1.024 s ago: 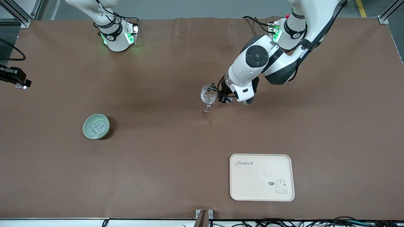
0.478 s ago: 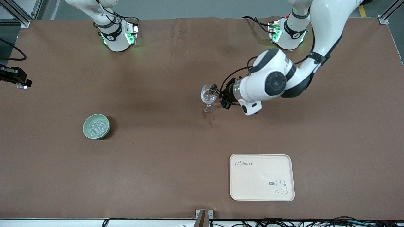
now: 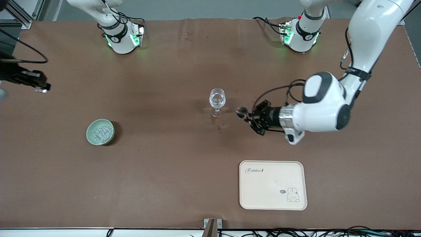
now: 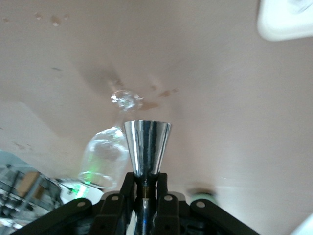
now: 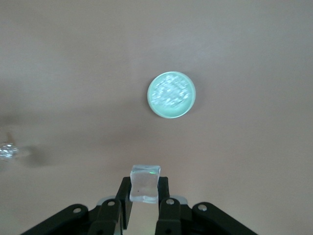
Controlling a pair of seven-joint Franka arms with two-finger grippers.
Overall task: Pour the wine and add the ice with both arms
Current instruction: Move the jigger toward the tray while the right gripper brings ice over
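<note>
The left gripper point(image 3: 249, 117) pinches the jigger point(image 3: 242, 112) over the desk point(image 3: 171, 171), just beside the stemmed glass point(image 3: 217, 101). The right gripper point(image 5: 143, 203) grips one ice cube point(image 5: 144, 183) above the desk, the green bowl point(image 3: 100, 131) of ice point(image 3: 99, 132) below it.

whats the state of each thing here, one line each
jigger: held in the left gripper, over the table beside the glass
glass: upright on the table, free of both grippers
ice cube: gripped in the right gripper, up in the air
bowl: on the table, holds ice chunks
tray: flat on the table, nothing on it
</note>
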